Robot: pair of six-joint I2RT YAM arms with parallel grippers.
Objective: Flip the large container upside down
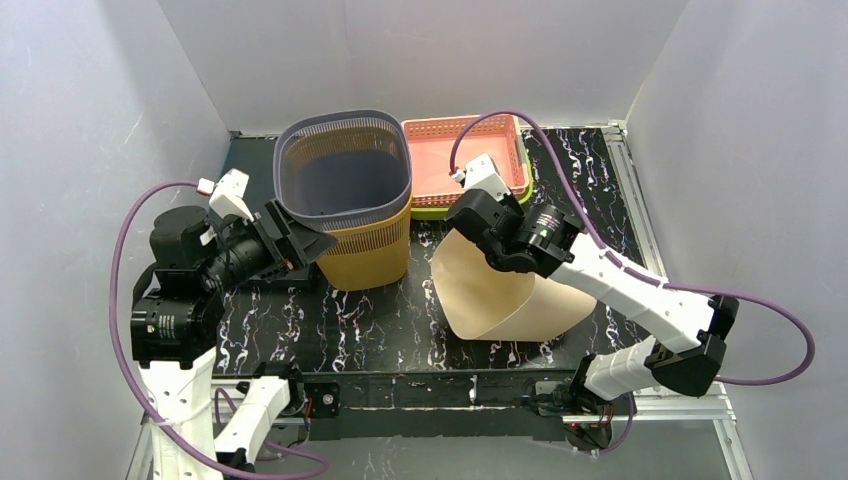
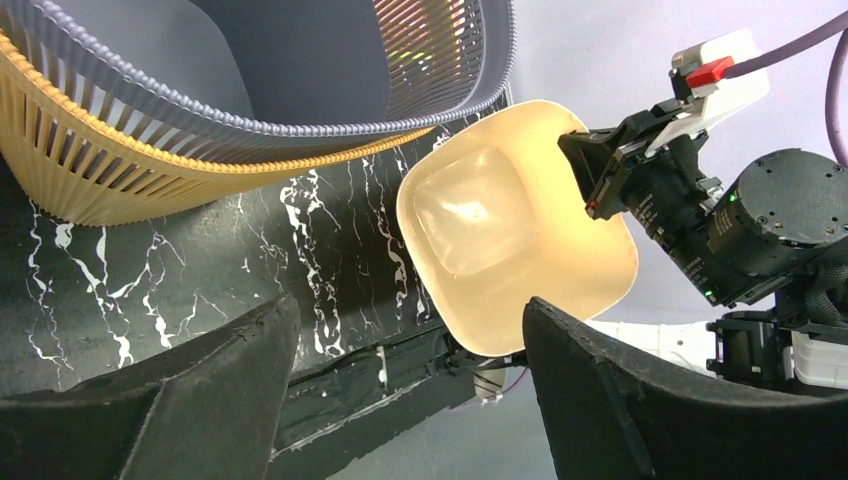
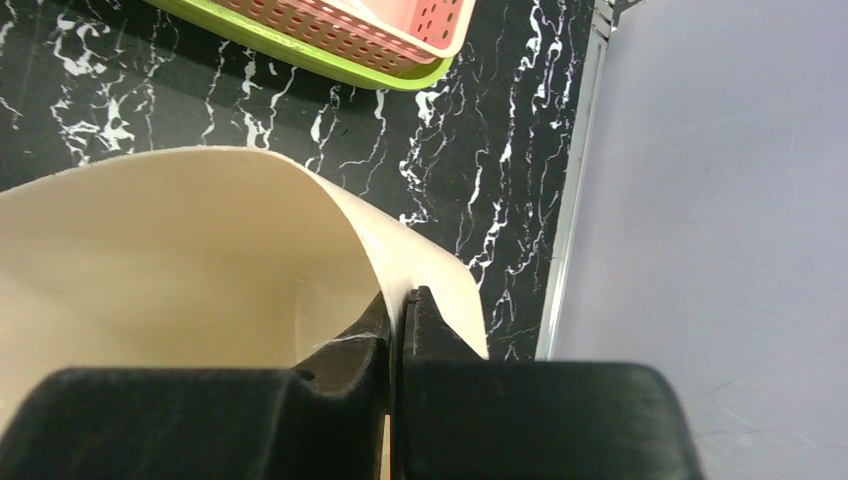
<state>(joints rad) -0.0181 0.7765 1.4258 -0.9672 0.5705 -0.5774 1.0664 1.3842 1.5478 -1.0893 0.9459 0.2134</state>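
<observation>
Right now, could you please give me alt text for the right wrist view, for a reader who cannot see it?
The right hand pinches the rim of a cream container tipped on its side over a black marbled table. A pink basket nested in a green tray sits beyond.

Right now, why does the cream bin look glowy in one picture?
Left wrist view: light shines through the cream bin, so its bottom glows. Top view: it looks plain, dull beige. Right wrist view: the near black fingers are just dark shapes.
</observation>
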